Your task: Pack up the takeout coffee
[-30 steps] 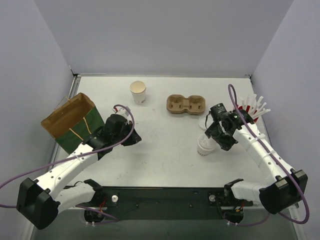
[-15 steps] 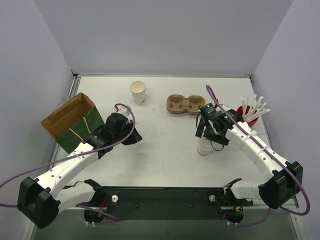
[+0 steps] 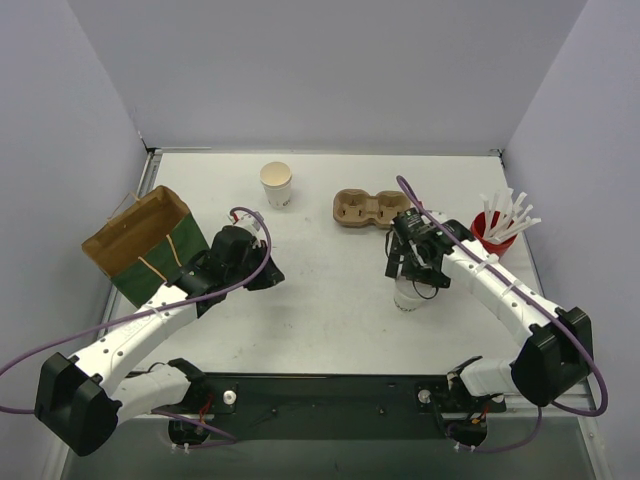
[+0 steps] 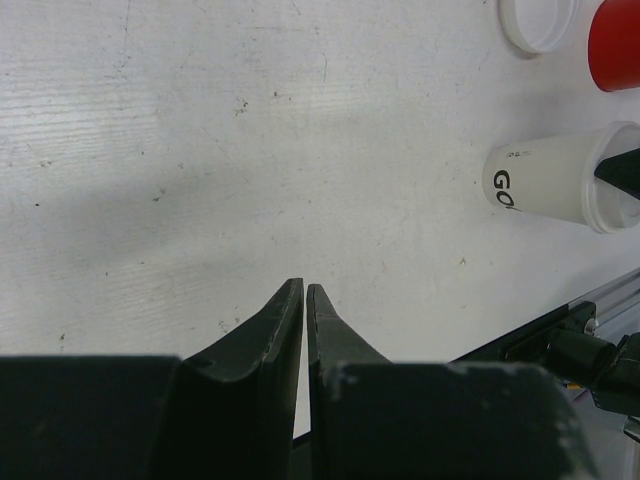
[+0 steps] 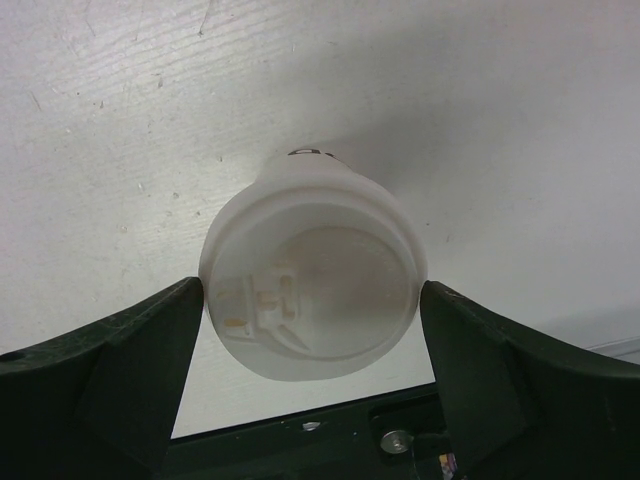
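**Right pincer straddling the coffee, left pincer idle**

I'm looking down the right wrist camera now. The right pincer (image 5: 312, 295) is spread wide, one finger on each side of the takeout coffee (image 3: 407, 298). The fingertips sit right at the edge of the lid on both sides. I can't tell whether they touch it.

The cup stands upright on the worktop (image 3: 330, 330) with its white lid on, right of centre and toward the near edge. It is in front of the cardboard carrier (image 3: 372, 209), whose two holes are both free.

Over on the left, the left pincer (image 4: 304, 290) is pressed almost together, just a thin slit between the fingers and nothing in it. It hangs low over bare worktop, and its camera sees the coffee from the side, well apart.

The paper bag (image 3: 140, 245), green outside and brown inside, stands open at the left edge, just beside the left arm.

An open paper cup (image 3: 276, 184) stands at the back, left of the carrier. The red cup of straws (image 3: 492, 228) is over by the right wall. From the left wrist I also spot a loose white lid (image 4: 538, 22) lying flat next to the red cup.
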Robot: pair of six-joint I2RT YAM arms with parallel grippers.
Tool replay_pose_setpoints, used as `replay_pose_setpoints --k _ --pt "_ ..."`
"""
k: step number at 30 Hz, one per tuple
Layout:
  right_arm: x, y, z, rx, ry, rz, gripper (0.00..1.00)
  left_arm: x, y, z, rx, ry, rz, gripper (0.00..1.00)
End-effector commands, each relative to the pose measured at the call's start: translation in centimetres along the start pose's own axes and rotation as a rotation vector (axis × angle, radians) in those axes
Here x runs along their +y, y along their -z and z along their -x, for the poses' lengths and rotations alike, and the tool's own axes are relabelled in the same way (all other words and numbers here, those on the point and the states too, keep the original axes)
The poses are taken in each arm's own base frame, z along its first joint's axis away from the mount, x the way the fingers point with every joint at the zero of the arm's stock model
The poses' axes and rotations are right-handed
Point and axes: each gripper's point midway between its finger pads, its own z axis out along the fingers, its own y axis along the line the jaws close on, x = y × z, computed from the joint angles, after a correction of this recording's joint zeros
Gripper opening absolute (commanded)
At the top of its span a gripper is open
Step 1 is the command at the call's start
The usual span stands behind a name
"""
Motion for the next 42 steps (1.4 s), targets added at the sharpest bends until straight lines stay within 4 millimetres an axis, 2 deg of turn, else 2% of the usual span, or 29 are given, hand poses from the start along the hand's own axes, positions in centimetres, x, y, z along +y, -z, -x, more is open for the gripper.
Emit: replay_pose_setpoints --k 1,7,10,13,16,21,25,29,36,42 --pt "-0.6 -0.5 -0.3 0.012 0.000 -0.004 0.83 -1.5 0.8 2.0 -0.043 -0.013 -0.040 0.17" --pt "-1.0 -1.0 -0.9 0.029 -0.025 0.014 0.78 -1.5 0.6 1.8 -0.038 -0.012 -0.038 0.17" --pt "-1.3 -1.1 -0.9 0.027 -0.038 0.009 0.72 -1.5 0.5 1.8 -0.035 -0.014 -0.039 0.17" --pt "-1.9 -0.7 -0.7 0.012 -0.057 -0.001 0.66 -1.6 0.4 1.9 -0.036 -0.012 -0.038 0.17" --pt "-2.9 -0.1 -0.6 0.002 -0.071 -0.032 0.64 -1.6 0.3 1.9 -0.031 -0.015 -0.036 0.17" --pt "-4.7 1.1 -0.3 -0.012 -0.077 -0.085 0.64 -1.5 0.2 1.8 -0.029 -0.015 -0.034 0.17" --pt "-5.9 1.2 -0.5 -0.016 -0.103 -0.104 0.64 -1.5 0.2 1.9 -0.031 -0.014 -0.034 0.17" --pt "-6.8 0.6 -1.2 0.008 -0.117 -0.118 0.64 -1.6 0.1 1.8 -0.030 -0.014 -0.039 0.17" --pt "-7.1 -0.8 -2.4 0.051 -0.158 -0.097 0.65 -1.7 0.2 1.9 -0.031 -0.015 -0.041 0.17" --pt "-7.0 -0.4 -2.3 0.047 -0.183 -0.067 0.79 -1.7 0.3 1.9 -0.030 -0.015 -0.043 0.17"
